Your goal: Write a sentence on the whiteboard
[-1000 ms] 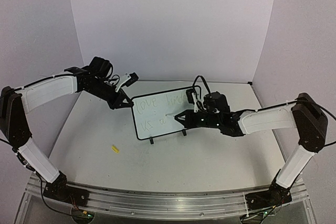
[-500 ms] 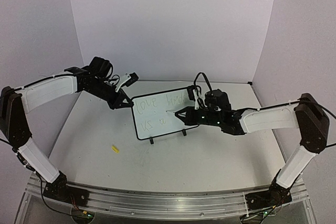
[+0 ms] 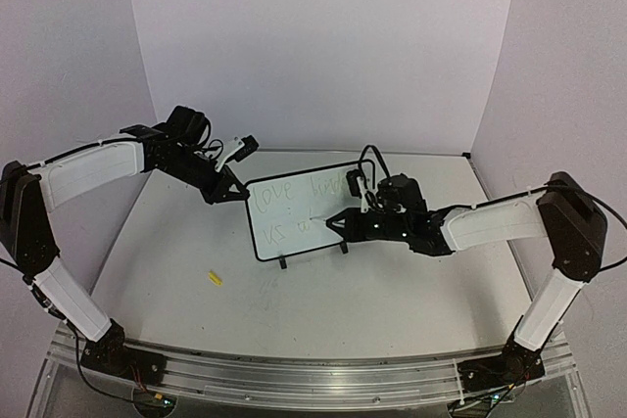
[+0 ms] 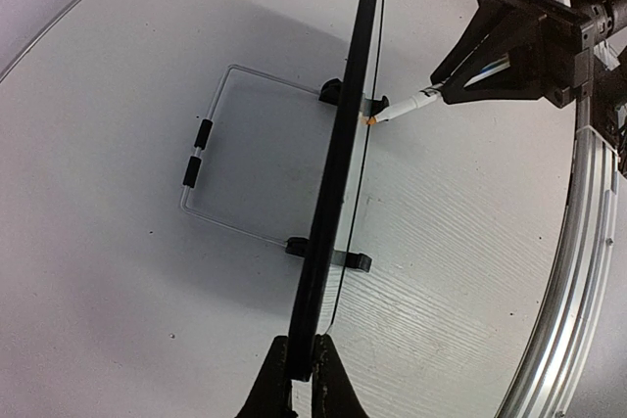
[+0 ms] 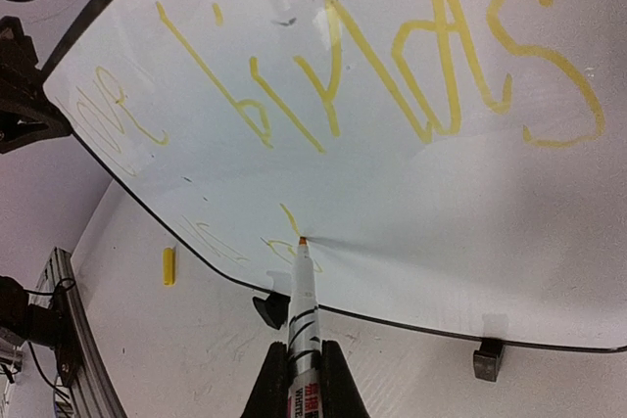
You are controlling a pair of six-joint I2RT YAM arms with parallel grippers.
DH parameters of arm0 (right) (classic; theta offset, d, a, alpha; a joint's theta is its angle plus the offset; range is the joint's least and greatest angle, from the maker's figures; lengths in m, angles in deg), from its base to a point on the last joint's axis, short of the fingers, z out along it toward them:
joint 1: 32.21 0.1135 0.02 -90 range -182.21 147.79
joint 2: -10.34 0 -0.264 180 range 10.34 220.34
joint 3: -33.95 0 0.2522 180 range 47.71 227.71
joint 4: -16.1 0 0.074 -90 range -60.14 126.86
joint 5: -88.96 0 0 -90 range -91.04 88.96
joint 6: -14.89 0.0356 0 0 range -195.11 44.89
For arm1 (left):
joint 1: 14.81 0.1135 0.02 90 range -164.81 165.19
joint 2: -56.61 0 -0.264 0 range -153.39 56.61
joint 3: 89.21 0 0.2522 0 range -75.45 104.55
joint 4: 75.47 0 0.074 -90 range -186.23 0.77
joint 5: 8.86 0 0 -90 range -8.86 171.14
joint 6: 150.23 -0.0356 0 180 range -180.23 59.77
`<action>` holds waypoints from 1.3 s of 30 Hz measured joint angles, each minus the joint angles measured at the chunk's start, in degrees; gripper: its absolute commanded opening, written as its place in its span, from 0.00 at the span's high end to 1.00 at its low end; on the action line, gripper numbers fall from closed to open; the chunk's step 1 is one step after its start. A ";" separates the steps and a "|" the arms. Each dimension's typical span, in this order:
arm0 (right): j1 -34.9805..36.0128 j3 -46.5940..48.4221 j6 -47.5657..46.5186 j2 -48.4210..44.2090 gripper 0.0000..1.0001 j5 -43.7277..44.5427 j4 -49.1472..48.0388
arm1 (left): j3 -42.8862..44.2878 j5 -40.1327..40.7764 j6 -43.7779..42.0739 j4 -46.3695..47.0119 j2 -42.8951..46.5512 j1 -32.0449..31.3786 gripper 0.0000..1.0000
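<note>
Right wrist view: my right end effector (image 5: 299, 384) is clamped on a marker (image 5: 302, 305), its tip touching the whiteboard (image 5: 411, 222) at the lower line of the sentence (image 5: 431, 66), written in yellow. Farther off, the board stands on its feet near the middle of the table (image 3: 343, 310), my left end effector (image 4: 302, 379) gripping its frame at the left edge

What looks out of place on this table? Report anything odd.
A small yellow piece, perhaps the cap of the marker, lies loose on the table, in front of the whiteboard on the left arm's side. Faint streaks near the board's feet look like stray ink. Nothing else stands out.
</note>
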 measured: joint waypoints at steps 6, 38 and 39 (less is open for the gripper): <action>-0.13 -1.38 0.34 1.66 1.00 -0.02 0.22 | 0.00 0.00 0.00 0.00 0.00 0.00 1.00; -0.22 -1.52 -1.15 -5.44 1.00 3.14 1.77 | 0.00 0.00 -0.02 -0.02 0.00 -0.02 1.00; -0.22 -1.36 -1.33 -5.17 1.00 3.24 1.79 | 0.00 0.00 -0.02 -0.02 0.00 -0.02 1.00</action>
